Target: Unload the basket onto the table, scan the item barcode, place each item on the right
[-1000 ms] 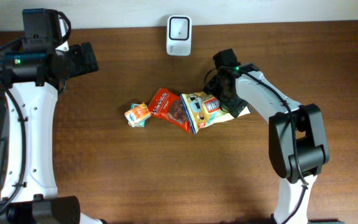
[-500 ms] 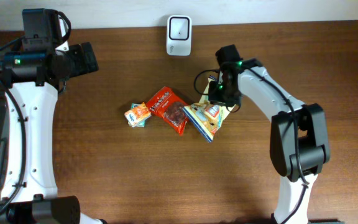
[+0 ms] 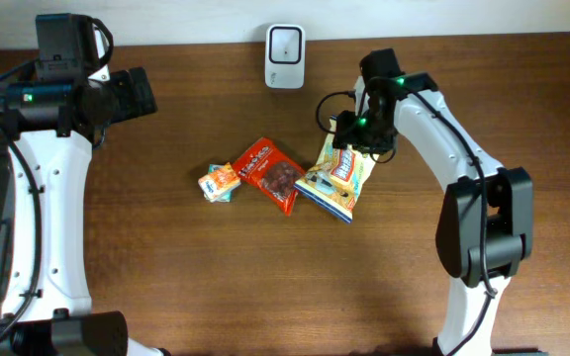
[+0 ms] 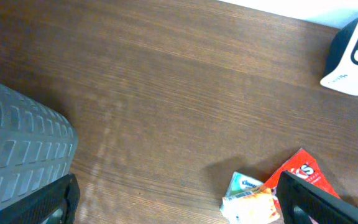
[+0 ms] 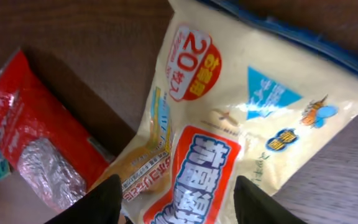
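A yellow snack bag (image 3: 339,178) with red and blue print hangs tilted from my right gripper (image 3: 356,133), its lower end near the table. In the right wrist view the bag (image 5: 229,112) fills the gap between the black fingers (image 5: 101,202), and my right gripper (image 5: 179,202) is shut on it. No barcode shows on the side I see. The white scanner (image 3: 285,43) stands at the table's far edge, to the left of the bag. My left gripper (image 3: 137,92) is open and empty at the far left, well away from the items.
A red snack pouch (image 3: 270,173) lies just left of the bag, and a small orange and white packet (image 3: 220,182) lies left of that. The left wrist view catches the scanner (image 4: 353,56), the packet (image 4: 247,196) and the pouch (image 4: 303,177).
My right gripper has closed on the yellow bag and lifted it roughly in place, tipping it from flat to hanging. The left arm has not moved.
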`<move>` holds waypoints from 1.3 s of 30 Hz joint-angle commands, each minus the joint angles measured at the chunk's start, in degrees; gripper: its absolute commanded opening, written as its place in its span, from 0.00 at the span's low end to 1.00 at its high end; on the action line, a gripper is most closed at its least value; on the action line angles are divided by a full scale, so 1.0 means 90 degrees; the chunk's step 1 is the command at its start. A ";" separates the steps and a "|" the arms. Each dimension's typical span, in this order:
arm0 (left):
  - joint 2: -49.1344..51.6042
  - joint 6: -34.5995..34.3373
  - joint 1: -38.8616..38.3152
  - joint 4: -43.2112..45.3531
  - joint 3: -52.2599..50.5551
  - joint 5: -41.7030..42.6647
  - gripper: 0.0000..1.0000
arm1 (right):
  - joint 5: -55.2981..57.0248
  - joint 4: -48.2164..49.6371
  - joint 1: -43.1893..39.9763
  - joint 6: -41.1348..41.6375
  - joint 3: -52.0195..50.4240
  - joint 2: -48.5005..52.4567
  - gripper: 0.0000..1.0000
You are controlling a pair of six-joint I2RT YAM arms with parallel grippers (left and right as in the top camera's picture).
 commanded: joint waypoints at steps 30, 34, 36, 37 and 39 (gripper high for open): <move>0.0017 0.0036 0.0019 0.0007 -0.0024 0.0022 0.99 | -0.3407 -0.1047 -0.0481 -0.2747 0.1173 -0.0546 0.04; 0.0017 0.0036 0.0019 0.0007 -0.0024 0.0022 0.99 | -0.5173 -0.1061 -0.0690 -0.3534 0.1258 -0.0546 0.04; 0.0017 0.0036 0.0019 0.0007 -0.0024 0.0024 0.99 | -0.5758 -0.1054 -0.0748 -0.3628 0.1258 -0.0546 0.04; 0.0017 0.0036 0.0019 0.0007 -0.0024 0.0024 0.99 | -0.5918 -0.1059 -0.0758 -0.3626 0.1258 -0.0546 0.04; 0.0017 0.0036 0.0019 0.0007 -0.0024 0.0024 0.99 | -0.6147 -0.1059 -0.0755 -0.3604 0.1258 -0.0546 0.04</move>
